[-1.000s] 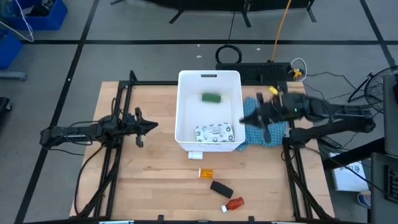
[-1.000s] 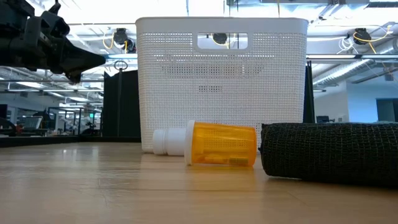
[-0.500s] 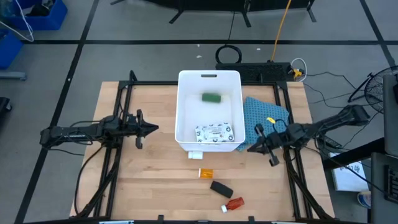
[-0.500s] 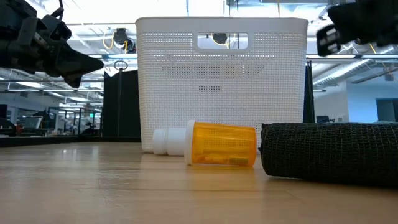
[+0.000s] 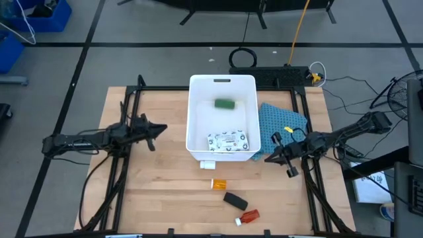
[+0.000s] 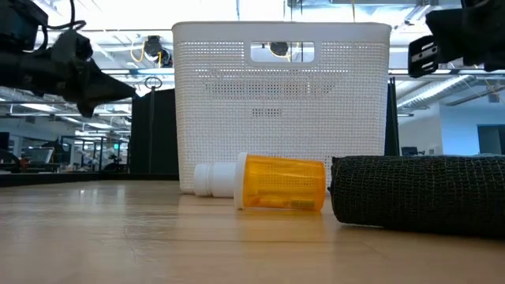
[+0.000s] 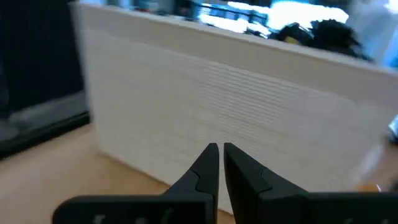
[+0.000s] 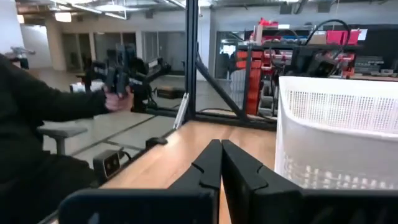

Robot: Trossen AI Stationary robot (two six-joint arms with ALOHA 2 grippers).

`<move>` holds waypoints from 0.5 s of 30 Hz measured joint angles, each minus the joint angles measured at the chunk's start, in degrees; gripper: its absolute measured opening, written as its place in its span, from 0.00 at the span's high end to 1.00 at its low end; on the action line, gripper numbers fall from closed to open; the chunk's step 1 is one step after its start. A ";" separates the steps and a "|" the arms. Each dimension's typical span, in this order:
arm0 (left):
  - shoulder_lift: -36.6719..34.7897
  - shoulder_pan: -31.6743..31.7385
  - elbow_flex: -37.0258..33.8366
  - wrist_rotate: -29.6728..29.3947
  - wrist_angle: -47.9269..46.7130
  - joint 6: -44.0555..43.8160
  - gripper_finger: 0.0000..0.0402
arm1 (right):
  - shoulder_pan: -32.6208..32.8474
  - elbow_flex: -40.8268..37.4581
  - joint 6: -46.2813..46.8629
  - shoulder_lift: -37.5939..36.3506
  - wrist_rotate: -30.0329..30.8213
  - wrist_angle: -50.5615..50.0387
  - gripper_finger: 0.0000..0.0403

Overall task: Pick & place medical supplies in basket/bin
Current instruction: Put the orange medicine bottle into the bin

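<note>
White tub point(image 5: 222, 82) holds green block point(image 5: 225, 103) and packet point(image 5: 227, 141); right hand point(image 5: 272, 157) closed, empty, has swung back beside it; left hand point(image 5: 158, 128) closed.

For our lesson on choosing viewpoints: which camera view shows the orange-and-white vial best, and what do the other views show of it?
The low view: the orange-and-white vial lies on its side close to the camera, white cap and orange body plain. The high view shows only a small orange-and-white shape before the white tub. The right wrist view does not show it; the left wrist view shows nothing clear of it.
</note>
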 joint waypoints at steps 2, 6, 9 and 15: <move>0.31 -0.05 0.00 0.75 4.00 -5.05 0.94 | 0.00 -0.02 -0.18 -0.05 0.05 0.19 1.00; 2.15 -2.86 0.17 12.47 16.55 -6.25 0.94 | 0.00 -0.07 -0.22 -0.05 0.50 2.13 1.00; 5.02 -7.86 4.07 10.12 16.59 -5.06 0.94 | 0.00 -0.10 -0.12 -0.08 1.74 3.30 1.00; 21.82 -22.34 20.28 -4.29 7.01 3.70 0.94 | 0.00 -0.14 -1.92 -0.05 1.47 4.01 1.00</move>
